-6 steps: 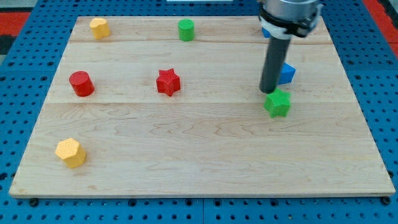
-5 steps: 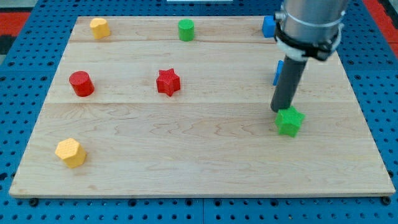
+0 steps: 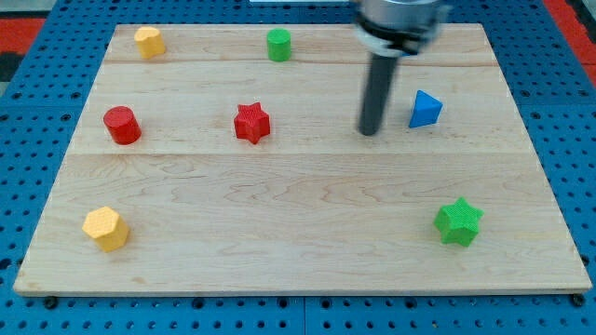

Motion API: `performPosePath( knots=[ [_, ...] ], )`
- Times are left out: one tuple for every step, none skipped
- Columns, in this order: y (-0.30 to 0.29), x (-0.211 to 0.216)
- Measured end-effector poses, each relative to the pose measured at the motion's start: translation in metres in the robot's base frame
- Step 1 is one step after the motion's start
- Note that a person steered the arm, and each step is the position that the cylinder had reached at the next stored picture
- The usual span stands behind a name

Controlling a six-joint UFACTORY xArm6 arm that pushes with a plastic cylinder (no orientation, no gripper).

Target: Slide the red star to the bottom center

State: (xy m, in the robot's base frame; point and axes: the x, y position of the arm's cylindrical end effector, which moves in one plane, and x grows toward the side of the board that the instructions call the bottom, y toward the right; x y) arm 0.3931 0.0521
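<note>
The red star (image 3: 251, 122) lies left of the board's middle, a little above centre. My tip (image 3: 370, 132) rests on the board well to the star's right, at about the same height in the view, apart from it. The blue triangle (image 3: 425, 109) sits just right of my tip. The rod rises toward the view's top, where the arm's body hides part of the board's top edge.
A red cylinder (image 3: 121, 125) lies left of the star. A green cylinder (image 3: 278, 44) and a yellow block (image 3: 148, 40) sit near the top edge. A yellow hexagon (image 3: 104, 227) is at bottom left, a green star (image 3: 458, 221) at bottom right. The wooden board (image 3: 298, 261) lies on blue pegboard.
The green star has slid down and right to the bottom right. My tip has moved back up and left, away from it. The blue triangle is now uncovered.
</note>
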Motion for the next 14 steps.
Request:
performPosePath(
  knots=[
    [-0.09,-0.026],
    [-0.135,-0.011],
    [-0.138,0.029],
    [-0.128,0.056],
    [-0.129,0.084],
    [-0.143,0.074],
    [-0.146,0.074],
    [-0.153,0.074],
    [-0.154,0.074],
    [-0.155,0.084],
    [-0.145,0.1],
    [-0.126,0.102],
    [-0.126,0.132],
    [-0.111,0.136]
  ],
)
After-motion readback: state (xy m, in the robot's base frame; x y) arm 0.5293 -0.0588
